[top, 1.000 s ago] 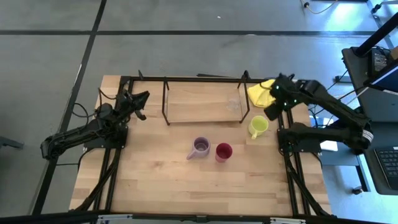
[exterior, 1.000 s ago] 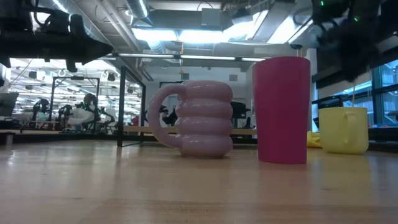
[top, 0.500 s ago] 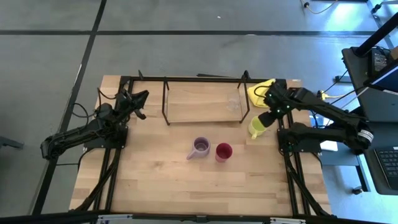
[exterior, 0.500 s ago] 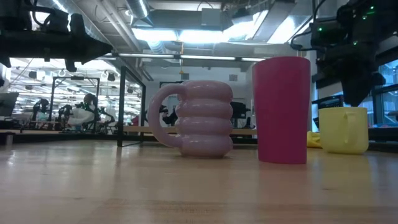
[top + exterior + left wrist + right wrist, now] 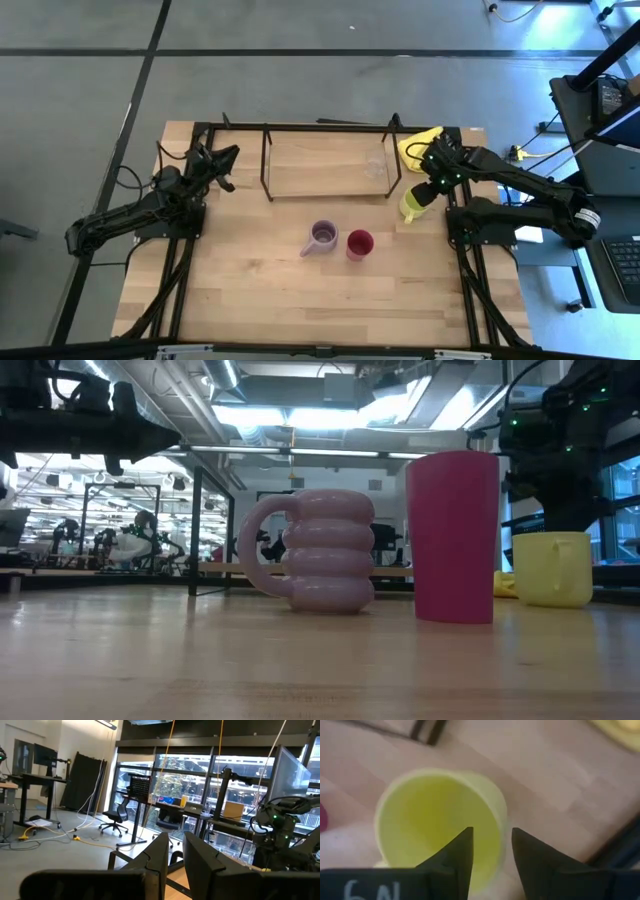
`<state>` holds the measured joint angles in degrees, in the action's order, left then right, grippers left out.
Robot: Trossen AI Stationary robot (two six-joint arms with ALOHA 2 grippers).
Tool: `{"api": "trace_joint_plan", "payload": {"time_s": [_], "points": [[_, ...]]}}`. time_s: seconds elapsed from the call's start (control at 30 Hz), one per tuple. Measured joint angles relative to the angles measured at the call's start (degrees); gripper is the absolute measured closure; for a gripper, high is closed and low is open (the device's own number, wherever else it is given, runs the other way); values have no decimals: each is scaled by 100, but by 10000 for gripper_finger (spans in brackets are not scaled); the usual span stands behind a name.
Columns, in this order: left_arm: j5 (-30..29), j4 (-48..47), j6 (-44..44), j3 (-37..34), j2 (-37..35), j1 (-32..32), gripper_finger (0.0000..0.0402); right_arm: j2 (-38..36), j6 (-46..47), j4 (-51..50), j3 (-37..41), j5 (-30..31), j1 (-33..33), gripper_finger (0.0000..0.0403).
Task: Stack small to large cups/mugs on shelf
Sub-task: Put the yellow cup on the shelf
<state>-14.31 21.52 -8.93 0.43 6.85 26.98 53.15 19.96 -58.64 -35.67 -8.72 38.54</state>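
The yellow-green mug point(image 5: 410, 207) stands upright on the table right of the shelf point(image 5: 325, 170); it also shows in the low view point(image 5: 552, 568). My right gripper point(image 5: 492, 837) is open just above its rim, one finger over the inside and one outside the wall. The tiny clear glass point(image 5: 375, 167) stands on the shelf board at its right end. The pale lilac mug point(image 5: 322, 238) and the dark red cup point(image 5: 359, 243) stand side by side on the table in front of the shelf. My left gripper point(image 5: 228, 168) waits nearly shut at the table's far left. My right gripper comes at the mug's rim point(image 5: 501, 817) from above, pointing down, with the wall between its two fingers. I cannot tell whether the fingers touch the rim. The mug stands upright on the table.
A yellow cloth point(image 5: 415, 148) lies at the far right corner, behind the mug. The black table frame's rods point(image 5: 460, 260) run along both sides. Bare wood lies in front of the lilac mug and red cup.
My right gripper has gone toward the table's left edge and down, from beside the yellow cloth to just above the yellow-green mug's rim. The mug has stayed in place.
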Motion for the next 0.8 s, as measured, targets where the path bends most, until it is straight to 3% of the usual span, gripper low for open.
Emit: {"api": "trace_joint_plan", "payload": {"time_s": [0.13,0.43,0.67,0.8], "points": [[0,0,2,0,0,0,350,19,140,-95,-45,303,2,287],[-1,0,4,0,0,0,350,74,250,-187,-47,304,0,389],[0,0,7,0,0,-2,350,76,379,-334,-173,315,-3,392],[-1,0,9,0,1,-1,350,76,367,-912,-906,278,-260,393]]}}
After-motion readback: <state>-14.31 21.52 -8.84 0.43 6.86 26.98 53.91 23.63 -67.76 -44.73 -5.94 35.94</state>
